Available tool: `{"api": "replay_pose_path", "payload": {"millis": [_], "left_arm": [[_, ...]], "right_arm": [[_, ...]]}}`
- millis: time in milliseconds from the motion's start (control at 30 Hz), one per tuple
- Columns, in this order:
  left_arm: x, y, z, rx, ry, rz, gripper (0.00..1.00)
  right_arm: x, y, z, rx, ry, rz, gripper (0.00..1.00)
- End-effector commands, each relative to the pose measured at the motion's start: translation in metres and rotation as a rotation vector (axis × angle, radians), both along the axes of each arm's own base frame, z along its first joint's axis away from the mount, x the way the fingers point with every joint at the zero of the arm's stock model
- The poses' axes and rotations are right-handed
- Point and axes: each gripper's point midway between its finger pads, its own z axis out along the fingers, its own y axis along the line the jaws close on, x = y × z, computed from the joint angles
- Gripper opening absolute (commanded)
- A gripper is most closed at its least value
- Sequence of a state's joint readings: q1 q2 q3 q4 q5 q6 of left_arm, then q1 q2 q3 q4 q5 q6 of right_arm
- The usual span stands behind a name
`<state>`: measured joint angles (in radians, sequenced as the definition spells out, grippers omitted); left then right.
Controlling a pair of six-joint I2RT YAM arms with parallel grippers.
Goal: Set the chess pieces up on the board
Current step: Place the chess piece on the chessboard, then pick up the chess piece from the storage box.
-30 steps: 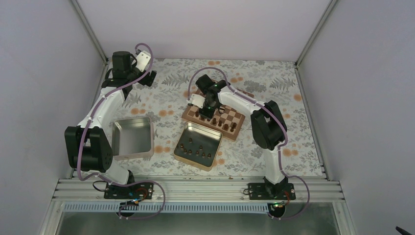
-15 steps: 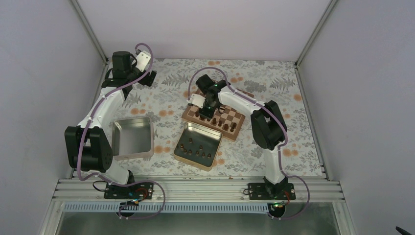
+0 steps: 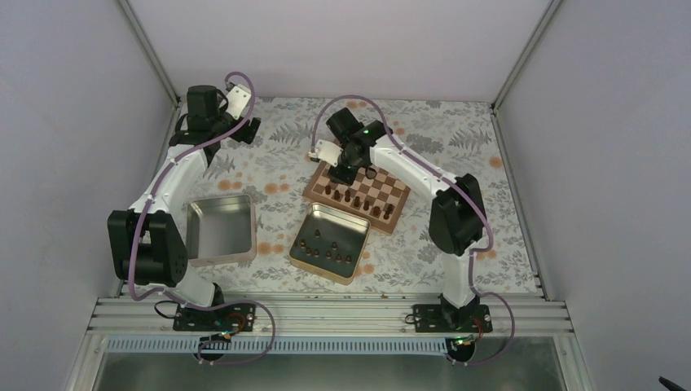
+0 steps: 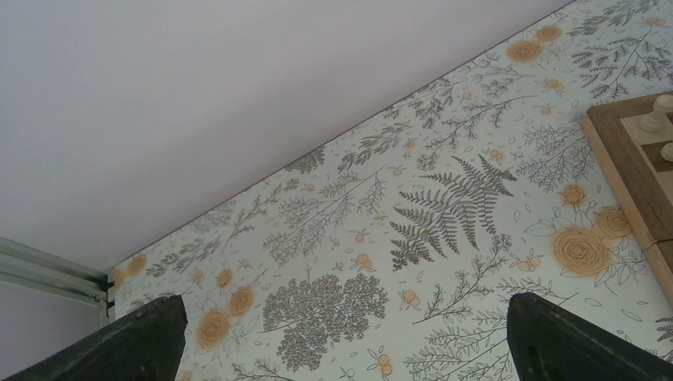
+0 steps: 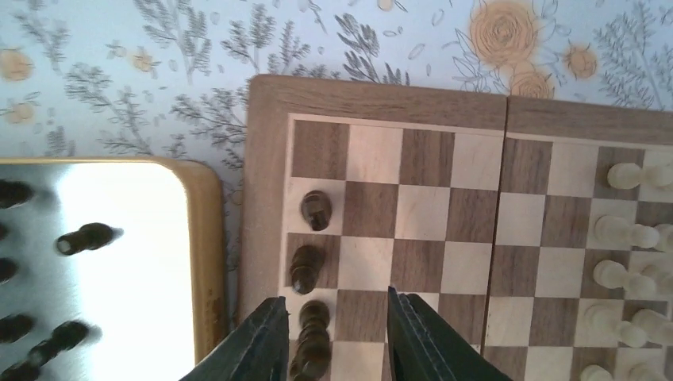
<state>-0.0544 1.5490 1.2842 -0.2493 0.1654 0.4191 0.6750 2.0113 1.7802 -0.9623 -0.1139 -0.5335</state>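
Two pincers, both apart, neither holding anything. On the right arm, the right pincer [image 5: 335,321] hangs over the board [image 5: 428,214], above the corner nearest the tin. Its fingers [image 5: 258,341] are spread wider than one piece. One dark piece of the chess pieces [image 5: 315,210] stands on its square, showing in the gap, closer to one finger; I can't tell if it touches. The rest of that dark column runs up the edge file, one per square, upright. Top view shows the same row along the board's near side. Pale chessmen [image 5: 627,175] fill the opposite side, all standing upright; blur hides the detail. More dark chess pieces lie loose in the gold-rimmed tin [image 3: 301,231], just beside the board's near edge. A second tin [image 3: 220,230], plain metal, sits to the left of it, well apart from the board, with nothing visible inside. The left pincer [image 4: 345,317] is parked at the far left corner of the counter [image 3: 285,163], fingertips wide with only floral cloth between them. The board's corner and a pale piece just clip its wrist view.
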Motion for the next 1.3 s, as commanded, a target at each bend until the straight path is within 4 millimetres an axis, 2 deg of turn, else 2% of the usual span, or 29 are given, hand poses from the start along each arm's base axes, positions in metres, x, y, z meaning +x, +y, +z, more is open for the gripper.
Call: {"api": "replay_pose_path", "payload": {"millis": [0,100,233,433,533,767,1267], "left_arm": [[0.004,0.001,0.011,0.008,-0.026,0.002,1.00],[0.004,0.001,0.011,0.009,-0.027,0.003,1.00],[0.004,0.001,0.011,0.008,-0.026,0.003,1.00],[0.002,0.000,0.014,0.006,-0.031,0.001,1.00],[0.002,0.001,0.015,0.007,-0.033,0.004,1.00],[0.001,0.001,0.014,0.006,-0.033,0.002,1.00],[0.000,-0.001,0.013,0.004,-0.034,-0.005,1.00]], "right_arm": [[-0.042,0.009,0.022,-0.017,0.005,0.119,0.35],[-0.084,0.014,0.003,-0.066,0.079,0.212,0.35],[-0.123,0.022,-0.016,-0.090,0.162,0.284,0.35],[-0.145,0.035,-0.038,-0.093,0.194,0.339,0.37],[-0.148,0.041,-0.049,-0.096,0.196,0.358,0.38],[-0.140,0.048,-0.070,-0.115,0.180,0.367,0.39],[-0.130,0.061,-0.080,-0.111,0.171,0.378,0.41]]}}
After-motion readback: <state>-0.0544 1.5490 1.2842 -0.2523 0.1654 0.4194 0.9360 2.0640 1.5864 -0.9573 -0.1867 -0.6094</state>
